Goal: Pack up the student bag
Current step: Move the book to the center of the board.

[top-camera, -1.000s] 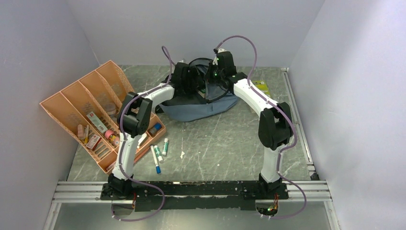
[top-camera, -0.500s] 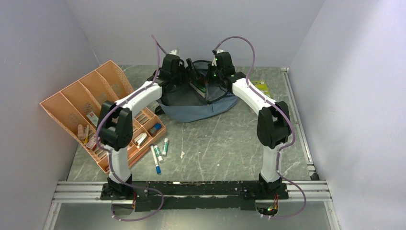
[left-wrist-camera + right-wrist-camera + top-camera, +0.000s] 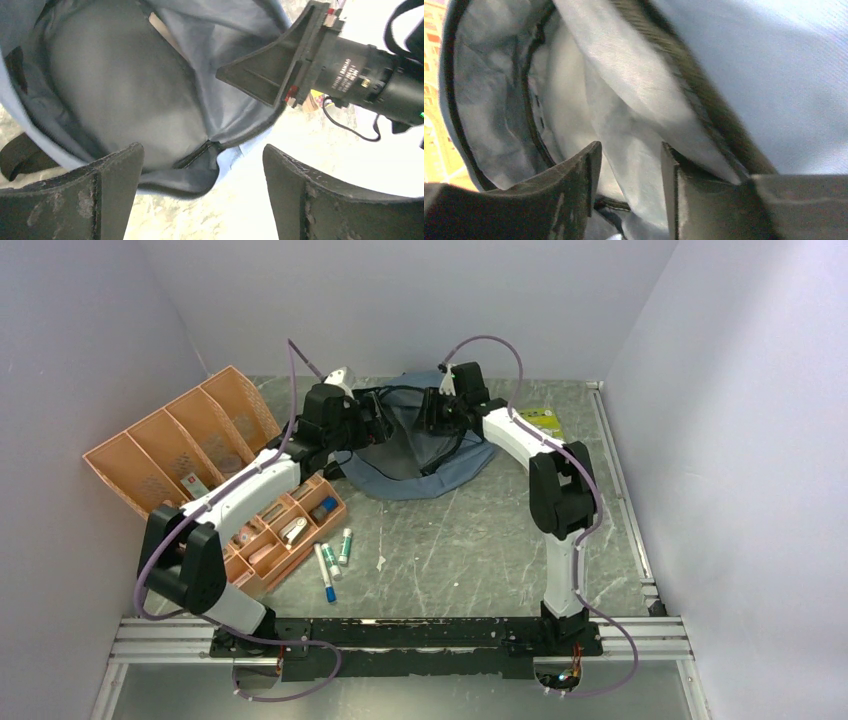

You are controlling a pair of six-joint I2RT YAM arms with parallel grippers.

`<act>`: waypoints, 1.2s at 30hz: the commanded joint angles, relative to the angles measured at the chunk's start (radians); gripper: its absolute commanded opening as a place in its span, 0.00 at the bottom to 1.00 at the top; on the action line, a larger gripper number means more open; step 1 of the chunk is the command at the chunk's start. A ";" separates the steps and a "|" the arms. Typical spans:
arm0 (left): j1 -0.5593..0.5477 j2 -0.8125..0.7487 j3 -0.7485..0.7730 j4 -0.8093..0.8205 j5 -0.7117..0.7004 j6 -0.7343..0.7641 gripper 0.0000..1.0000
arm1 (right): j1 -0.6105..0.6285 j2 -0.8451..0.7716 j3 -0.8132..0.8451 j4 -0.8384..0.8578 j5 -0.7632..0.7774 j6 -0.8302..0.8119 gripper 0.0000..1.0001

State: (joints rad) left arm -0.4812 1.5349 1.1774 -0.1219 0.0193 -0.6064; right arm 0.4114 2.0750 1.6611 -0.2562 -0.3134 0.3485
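Down by the arm bases, at about seven o'clock on the table [image 3: 470, 540], three markers [image 3: 331, 562] lie loose just beside the orange tray [image 3: 240, 395]. The tray fills the nine o'clock side. Its low front pockets hold small stationery, most of it too small to name, and a red-and-white box [image 3: 193, 486] sits in one of the tall slanted slots. To my eye all of that is waiting to be packed. Farther back, at twelve o'clock, the student bag [image 3: 420, 465] lies slumped on the table with both arms reaching to its mouth. The left gripper [image 3: 201, 149] hangs over the opening from the ten o'clock side, jaws spread wide and carrying nothing. Its camera looks into dark lining that seems nearly bare, save for a pale tan edge [image 3: 159, 25] deep inside that I cannot identify. Across the mouth, the right gripper [image 3: 630, 147] is at the rim with its fingers about half open and the gap between them widening. A fold of pale lining runs through that gap, but it is not pinched. My guess is that it is there to keep the mouth propped open for loading. Off at two o'clock, apart from the bag, lies a yellow-green packet [image 3: 545, 422].
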 commanded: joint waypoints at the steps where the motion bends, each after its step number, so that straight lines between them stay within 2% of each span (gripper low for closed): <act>1: 0.004 -0.053 -0.054 0.017 -0.046 0.059 0.92 | -0.062 0.036 -0.072 0.065 -0.140 0.060 0.55; 3: 0.003 -0.056 -0.055 0.009 -0.050 0.063 0.92 | -0.066 0.018 -0.082 0.072 -0.131 0.059 0.67; 6: 0.004 -0.050 -0.056 0.004 -0.035 0.056 0.92 | -0.067 -0.013 -0.077 0.060 -0.110 0.049 0.72; 9: 0.003 -0.045 -0.056 0.002 -0.028 0.047 0.92 | -0.066 -0.043 -0.072 0.050 -0.112 0.042 0.72; 17: 0.003 -0.084 -0.086 0.046 -0.011 0.075 0.92 | -0.067 -0.166 -0.156 0.114 -0.248 0.031 0.71; 29: 0.003 -0.078 -0.087 0.041 0.032 0.102 0.92 | -0.066 -0.304 -0.269 0.098 -0.210 -0.018 0.71; 32: 0.003 -0.091 -0.091 0.053 0.047 0.118 0.92 | -0.066 -0.356 -0.299 0.081 -0.110 -0.031 0.71; 36: 0.003 -0.103 -0.077 0.043 0.070 0.170 0.93 | -0.077 -0.451 -0.363 0.056 0.150 -0.003 0.72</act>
State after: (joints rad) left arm -0.4812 1.4731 1.0943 -0.1158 0.0391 -0.5003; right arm 0.3477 1.7306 1.3441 -0.1730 -0.4110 0.3405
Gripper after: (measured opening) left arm 0.920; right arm 0.715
